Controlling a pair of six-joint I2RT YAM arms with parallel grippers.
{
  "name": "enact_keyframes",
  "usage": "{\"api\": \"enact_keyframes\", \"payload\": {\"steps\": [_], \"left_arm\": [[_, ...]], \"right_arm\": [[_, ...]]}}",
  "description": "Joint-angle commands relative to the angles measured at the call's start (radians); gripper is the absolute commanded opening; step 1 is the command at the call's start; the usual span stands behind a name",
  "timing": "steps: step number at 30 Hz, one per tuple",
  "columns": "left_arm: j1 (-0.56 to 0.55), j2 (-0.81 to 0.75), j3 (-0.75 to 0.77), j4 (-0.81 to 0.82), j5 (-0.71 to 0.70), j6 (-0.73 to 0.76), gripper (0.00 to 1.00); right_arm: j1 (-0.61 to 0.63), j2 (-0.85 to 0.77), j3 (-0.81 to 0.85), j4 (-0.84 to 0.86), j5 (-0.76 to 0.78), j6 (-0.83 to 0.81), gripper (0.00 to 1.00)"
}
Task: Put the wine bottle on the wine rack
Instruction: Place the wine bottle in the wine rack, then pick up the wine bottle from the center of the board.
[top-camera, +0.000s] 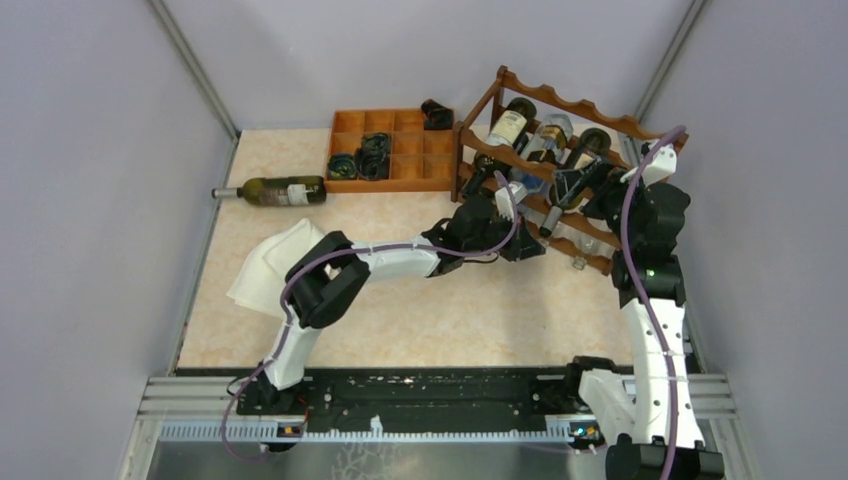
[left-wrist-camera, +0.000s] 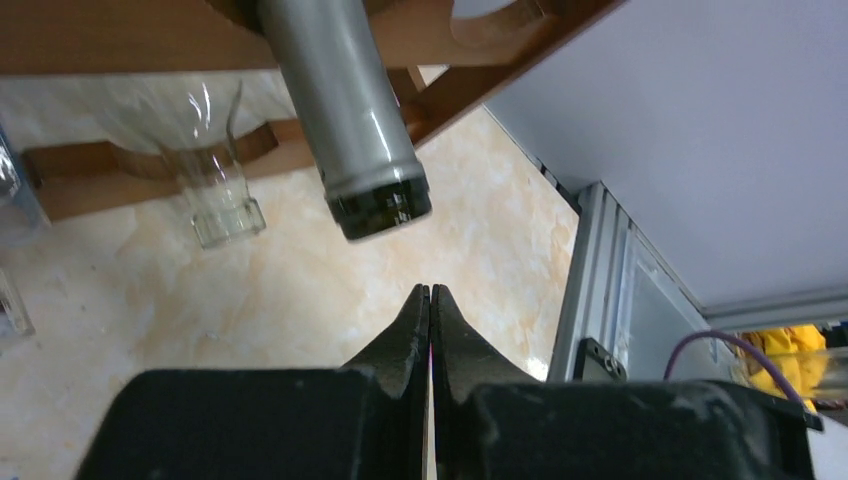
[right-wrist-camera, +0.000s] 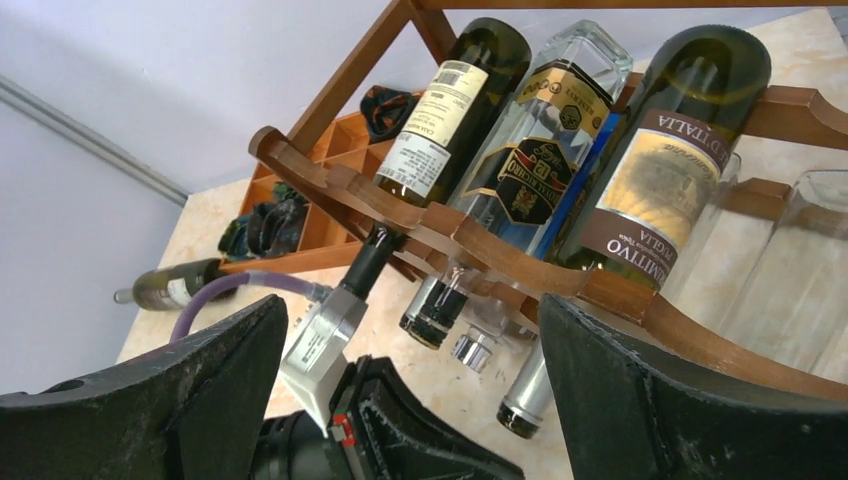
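Note:
The reddish-brown wine rack (top-camera: 565, 103) stands at the back right and holds three bottles side by side: a dark one (right-wrist-camera: 450, 110), a clear one (right-wrist-camera: 540, 140) and a dark one with a brown label (right-wrist-camera: 660, 160). Another dark green wine bottle (top-camera: 285, 190) lies on its side on the table at the far left, apart from both arms; it also shows in the right wrist view (right-wrist-camera: 170, 288). My left gripper (top-camera: 528, 243) is shut and empty, low in front of the rack, just below a grey-foiled bottle neck (left-wrist-camera: 350, 120). My right gripper (top-camera: 585, 190) is open and empty, facing the rack's front.
A flat orange-brown compartment tray (top-camera: 390, 118) with dark items stands left of the rack. A white cloth (top-camera: 270, 262) lies beside the left arm. Clear glass bottles (left-wrist-camera: 215, 190) lie on the rack's lowest tier. Grey walls enclose the table; a metal rail (left-wrist-camera: 600, 270) runs along its near edge.

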Motion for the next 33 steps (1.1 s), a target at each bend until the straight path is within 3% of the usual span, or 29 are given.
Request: {"api": "enact_keyframes", "payload": {"steps": [1,9,13,20,26,30,33], "left_arm": [[-0.006,0.051,0.124,-0.084,-0.06,0.022,0.03],[-0.002,0.151,0.359,-0.23,-0.137,0.07,0.04],[-0.002,0.14,0.348,-0.209,-0.075,0.079,0.07],[-0.002,-0.023,0.106,-0.075,-0.032,0.102,0.23],[-0.002,-0.22,-0.129,0.009,-0.015,0.206,0.32],[0.011,-0.399,-0.299,-0.008,-0.103,0.342,0.43],[0.046,-0.522,-0.426,-0.064,-0.25,0.374,0.53]], "right_arm": [[0.01,-0.023,0.034,0.015,0.046,-0.018,0.94],[0.014,-0.028,0.048,-0.008,0.064,-0.029,0.94],[0.02,-0.032,0.053,-0.018,0.067,-0.037,0.95],[0.024,-0.04,0.053,-0.015,0.049,-0.045,0.95],[0.028,-0.043,0.05,0.006,-0.014,-0.049,0.95],[0.033,-0.049,0.041,0.037,-0.073,-0.054,0.95],[0.034,-0.053,0.016,0.084,-0.137,-0.049,0.95]]}}
